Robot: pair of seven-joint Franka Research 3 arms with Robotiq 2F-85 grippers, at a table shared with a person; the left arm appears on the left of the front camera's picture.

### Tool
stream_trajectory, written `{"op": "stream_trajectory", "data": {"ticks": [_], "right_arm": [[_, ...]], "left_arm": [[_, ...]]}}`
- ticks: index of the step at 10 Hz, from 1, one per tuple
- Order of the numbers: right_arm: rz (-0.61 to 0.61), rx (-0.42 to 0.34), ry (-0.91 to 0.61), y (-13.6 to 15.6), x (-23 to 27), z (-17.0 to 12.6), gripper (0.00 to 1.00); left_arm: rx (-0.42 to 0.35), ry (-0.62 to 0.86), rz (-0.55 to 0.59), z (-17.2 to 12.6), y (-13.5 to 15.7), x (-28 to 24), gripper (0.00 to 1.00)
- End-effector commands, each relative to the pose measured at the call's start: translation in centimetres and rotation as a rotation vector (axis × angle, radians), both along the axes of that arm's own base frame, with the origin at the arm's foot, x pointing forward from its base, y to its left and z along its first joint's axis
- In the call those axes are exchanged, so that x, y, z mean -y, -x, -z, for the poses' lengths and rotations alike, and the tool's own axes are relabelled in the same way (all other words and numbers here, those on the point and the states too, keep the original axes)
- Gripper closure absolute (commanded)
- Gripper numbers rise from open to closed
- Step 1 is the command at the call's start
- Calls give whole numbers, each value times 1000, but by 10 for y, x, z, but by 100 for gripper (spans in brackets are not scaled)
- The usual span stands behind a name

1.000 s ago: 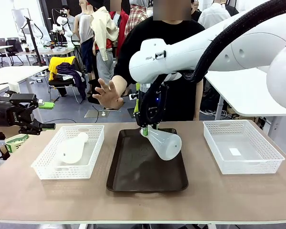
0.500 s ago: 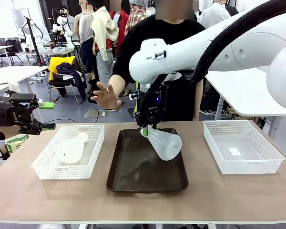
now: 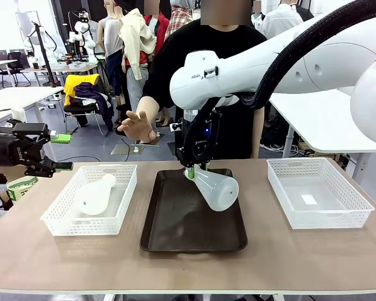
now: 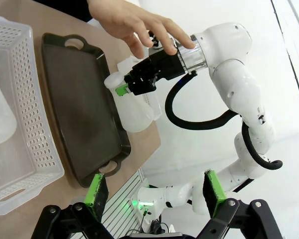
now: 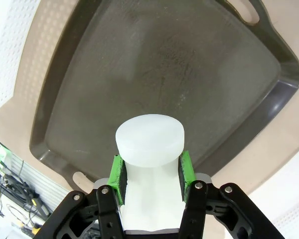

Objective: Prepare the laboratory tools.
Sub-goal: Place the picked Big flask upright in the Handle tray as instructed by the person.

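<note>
My right gripper (image 3: 191, 169) is shut on the neck of a frosted-white conical flask (image 3: 217, 189). The flask hangs tilted just above the dark brown tray (image 3: 175, 232). In the right wrist view the green pads (image 5: 118, 179) clamp the flask's neck (image 5: 149, 144), and the tray (image 5: 154, 74) lies below. A second flask (image 3: 94, 195) lies on its side in the left white basket (image 3: 57, 221). My left gripper (image 3: 50, 150) hovers open at the table's far left, off the basket, nothing between its fingers (image 4: 97, 191). The left wrist view shows the held flask (image 4: 134, 107) from the side.
A person stands across the table with an open hand (image 3: 138, 125) raised above the gap between the left basket and the tray. A white mesh basket (image 3: 357, 210) with a small paper slip inside stands at the right.
The person's hand has dropped a little and drifted left. Both arms and the held flask have stayed in place.
</note>
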State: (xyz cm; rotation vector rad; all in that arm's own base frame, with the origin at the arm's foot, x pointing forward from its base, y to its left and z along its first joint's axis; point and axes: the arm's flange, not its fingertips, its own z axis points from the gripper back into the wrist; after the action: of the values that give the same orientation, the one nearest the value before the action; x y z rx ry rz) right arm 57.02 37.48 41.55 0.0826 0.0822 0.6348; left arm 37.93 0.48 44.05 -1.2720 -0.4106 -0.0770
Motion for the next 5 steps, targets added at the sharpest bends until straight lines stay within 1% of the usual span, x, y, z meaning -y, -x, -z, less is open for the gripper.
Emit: {"op": "stream_trajectory", "data": {"ticks": [1,5], "right_arm": [[2,5,-1,0,2,-3,100],[2,5,-1,0,2,-3,100]], "left_arm": [[25,23,-2,2,0,0,0],[25,23,-2,2,0,0,0]]}}
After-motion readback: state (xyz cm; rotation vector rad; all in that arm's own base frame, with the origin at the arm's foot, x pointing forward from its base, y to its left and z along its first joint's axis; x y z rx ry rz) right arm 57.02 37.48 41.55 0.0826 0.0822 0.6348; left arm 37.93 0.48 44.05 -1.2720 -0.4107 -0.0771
